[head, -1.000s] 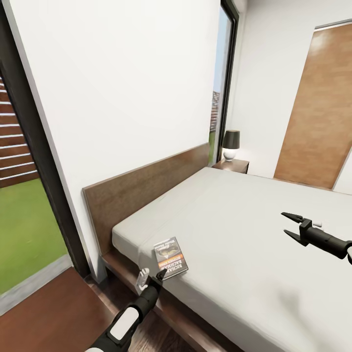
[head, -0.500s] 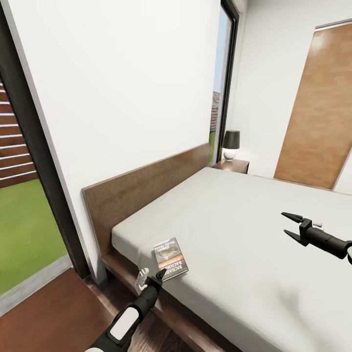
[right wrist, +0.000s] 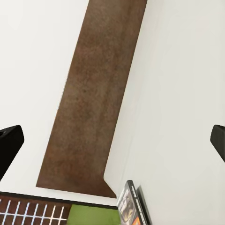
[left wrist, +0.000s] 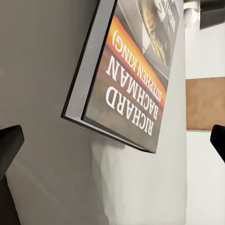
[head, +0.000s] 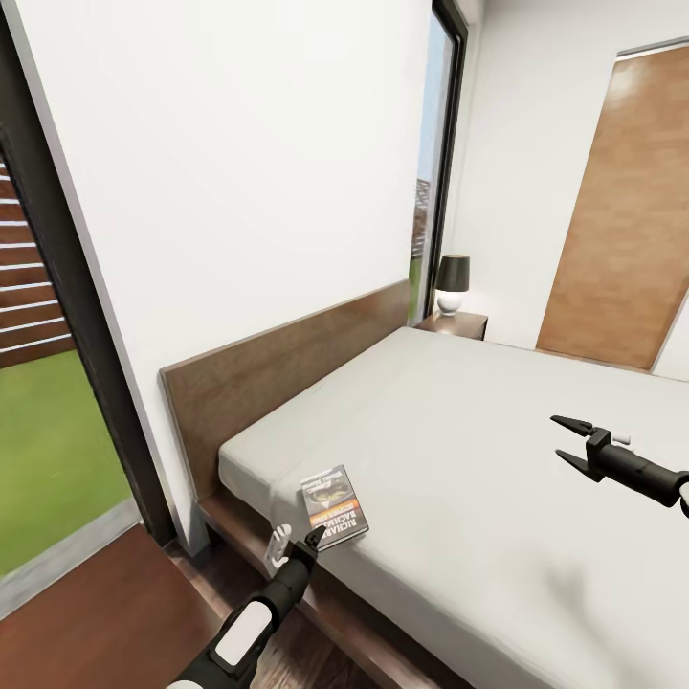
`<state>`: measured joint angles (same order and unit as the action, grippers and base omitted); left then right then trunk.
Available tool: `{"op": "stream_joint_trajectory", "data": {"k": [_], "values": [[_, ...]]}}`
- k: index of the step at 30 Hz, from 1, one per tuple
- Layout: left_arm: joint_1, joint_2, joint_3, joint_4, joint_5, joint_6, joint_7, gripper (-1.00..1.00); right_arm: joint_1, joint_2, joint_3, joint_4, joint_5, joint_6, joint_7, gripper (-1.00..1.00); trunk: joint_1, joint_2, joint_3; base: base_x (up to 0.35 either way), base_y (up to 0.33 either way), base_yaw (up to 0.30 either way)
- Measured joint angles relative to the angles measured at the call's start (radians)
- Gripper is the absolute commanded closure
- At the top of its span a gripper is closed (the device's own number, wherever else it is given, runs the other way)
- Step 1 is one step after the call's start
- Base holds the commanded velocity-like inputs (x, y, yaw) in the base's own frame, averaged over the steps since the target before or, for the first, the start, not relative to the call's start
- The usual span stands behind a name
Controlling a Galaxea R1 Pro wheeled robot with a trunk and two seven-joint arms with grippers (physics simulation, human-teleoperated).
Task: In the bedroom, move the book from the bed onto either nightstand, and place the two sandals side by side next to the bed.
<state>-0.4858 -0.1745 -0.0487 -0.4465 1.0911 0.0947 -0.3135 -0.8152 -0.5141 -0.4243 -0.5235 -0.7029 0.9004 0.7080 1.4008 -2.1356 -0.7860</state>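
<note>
One fairly thick hardcover with a dark grey cover, an orange band and white "RICHARD BACHMAN" lettering (head: 335, 505) lies flat on the pale grey-white mattress of the low dark-brown wooden bed (head: 459, 450), close to the near corner by the headboard and just inside the mattress edge. I have my left tool (head: 308, 545) at that edge, its fingers spread wide with nothing between them, the tips just short of the book's near corner; in the left wrist view the book (left wrist: 126, 70) sits straight ahead, its pale page block turned toward me. My right tool (head: 566, 440) hangs well apart over the middle of the mattress, also spread wide and empty. I judge the book light and fairly stiff for its size, with a smooth cover that could slide on the sheet if I push instead of pinch. Lying flush on a soft mattress, it gives little room under it, so I would take it at the near corner or short edge that is closest to the bed's side, one finger pressing into the mattress beneath, the other on the cover.
</note>
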Motion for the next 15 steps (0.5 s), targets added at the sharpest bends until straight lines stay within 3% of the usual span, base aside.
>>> {"op": "stream_joint_trajectory", "data": {"k": [15], "values": [[0.000, 0.000, 0.000, 0.000, 0.000, 0.000, 0.000, -1.00, 0.000, 0.000, 0.000, 0.000, 0.001, 0.000, 0.000, -1.00, 0.000, 0.000, 0.000, 0.022, -0.013, 0.000]]}}
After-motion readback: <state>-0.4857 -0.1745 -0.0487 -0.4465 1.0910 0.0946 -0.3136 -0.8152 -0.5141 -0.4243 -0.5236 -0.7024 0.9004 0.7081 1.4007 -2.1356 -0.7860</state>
